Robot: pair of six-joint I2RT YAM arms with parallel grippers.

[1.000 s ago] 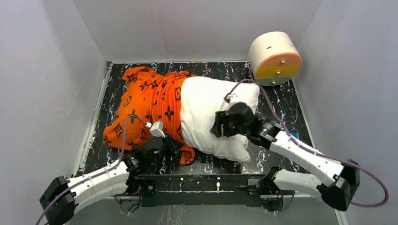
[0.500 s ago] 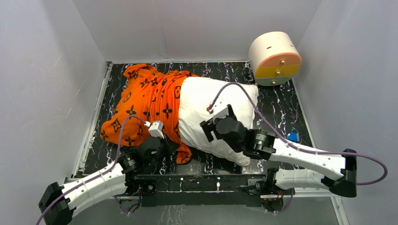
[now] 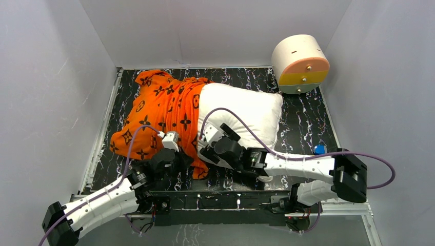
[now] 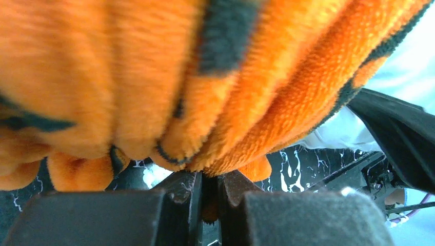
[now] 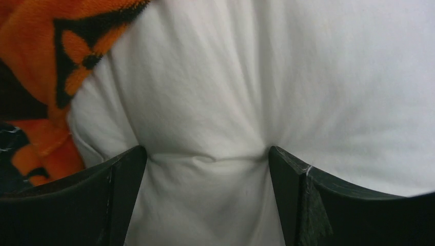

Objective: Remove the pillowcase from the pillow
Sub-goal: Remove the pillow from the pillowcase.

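Pinching a near-edge fold of the pillowcase (image 4: 128,77) in the left gripper (image 4: 210,180), closed down tight with a sliver of orange plush caught between the pads. Held so, most likely, to anchor the cover while the filling gets pulled the other way. Spread wide with the right gripper (image 5: 205,164) and pressed down into the pillow (image 5: 287,77), puckering white cloth into a ridge between the two fingers (image 5: 119,184), with no pinch made yet. Placed just beside the cover's open mouth, probably to take a good handful close to where the cloth binds. From above: pillow lying across the middle of the table (image 3: 308,118), right half bare and white, left half tucked inside the cover bunched up on the left. Roughly half done, by the look of it. Next, probably: closing on the puckered ridge and dragging right against the left hold. Some risk of sliding off the smooth white cloth, or of the plush slipping out of the left pinch.
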